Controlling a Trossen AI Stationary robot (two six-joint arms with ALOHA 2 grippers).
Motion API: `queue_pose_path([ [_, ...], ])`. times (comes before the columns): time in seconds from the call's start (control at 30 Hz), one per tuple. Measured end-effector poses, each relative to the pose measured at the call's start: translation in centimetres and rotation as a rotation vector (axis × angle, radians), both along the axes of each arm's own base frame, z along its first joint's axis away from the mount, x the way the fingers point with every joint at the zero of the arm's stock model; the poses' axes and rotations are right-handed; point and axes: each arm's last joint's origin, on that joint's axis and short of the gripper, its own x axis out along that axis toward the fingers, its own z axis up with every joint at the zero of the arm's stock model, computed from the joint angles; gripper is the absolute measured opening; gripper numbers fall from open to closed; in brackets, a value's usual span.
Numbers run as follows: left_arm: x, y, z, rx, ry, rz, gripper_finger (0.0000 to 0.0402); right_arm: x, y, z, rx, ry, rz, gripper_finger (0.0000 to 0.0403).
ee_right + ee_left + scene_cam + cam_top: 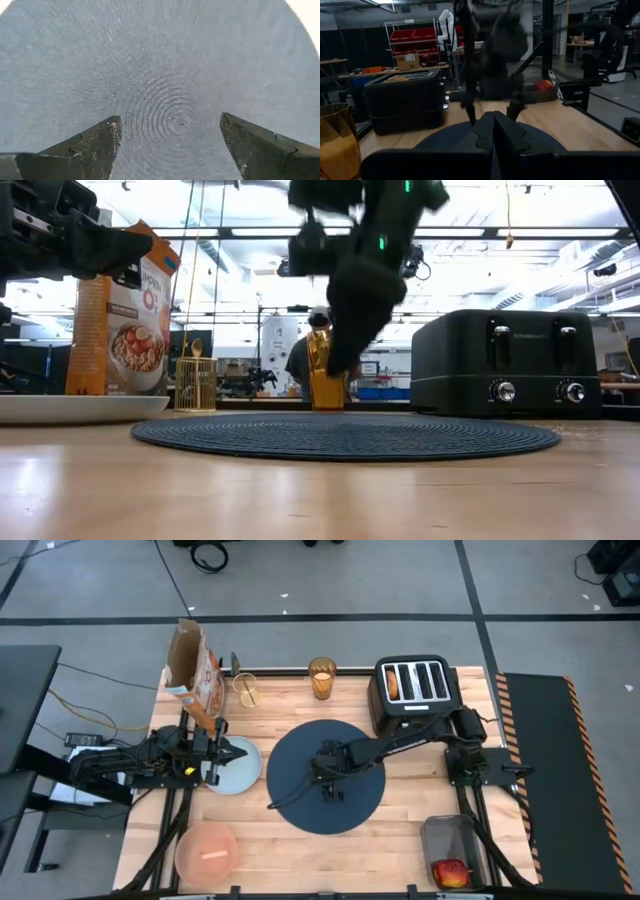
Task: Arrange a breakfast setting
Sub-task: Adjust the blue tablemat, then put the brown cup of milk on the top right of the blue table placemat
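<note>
High view: right tool (pixel 330 783) mid-mat (pixel 290 755).

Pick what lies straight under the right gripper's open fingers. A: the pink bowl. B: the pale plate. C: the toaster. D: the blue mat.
D: the right wrist view shows the right gripper open and empty over the centre rings of the blue mat, and the high view places it above the mat's middle.
</note>
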Motion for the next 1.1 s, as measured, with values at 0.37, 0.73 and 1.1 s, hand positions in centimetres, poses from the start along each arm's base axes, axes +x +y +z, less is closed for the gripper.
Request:
queue_pose_path([
  [0.37, 0.0, 0.0, 0.0, 0.0, 0.002, 0.0, 0.0018, -2.3, 0.7, 9.8, -0.107, -0.192, 0.037, 0.0345],
  [0.73, 0.0, 0.0, 0.0, 0.0, 0.0, 0.0, 0.0018, -5.3, -2.2, 17.5, -0.211, -0.488, 0.047, 0.0345],
  [1.1, 0.0, 0.0, 0.0, 0.0, 0.0, 0.0, 0.0018, -6.2, -4.0, 19.6, -0.243, -0.575, 0.099, 0.0345],
])
